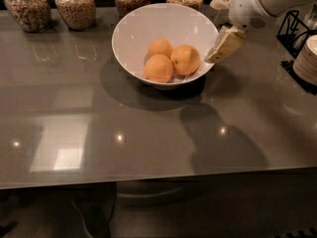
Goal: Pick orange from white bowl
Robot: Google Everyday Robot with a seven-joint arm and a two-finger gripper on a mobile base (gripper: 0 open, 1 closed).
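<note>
The white bowl (133, 26) stands on the grey table at the back centre, with three oranges in it. The orange (186, 59) on the right has a faint dark mark on its left side. The other two oranges (158, 68) (160, 47) lie to its left. My gripper (218, 31) hangs at the bowl's right rim, just outside it and above the table. It is open and empty. Its lower cream finger (225, 46) points down-left at the rim, close to the right orange. The upper finger (221, 1) is farther back.
Several glass jars of grain (75, 6) line the table's far edge behind the bowl. A stack of plates (307, 61) and a black wire rack (292, 29) stand at the right edge. The table's front edge (148, 182) runs across the lower view.
</note>
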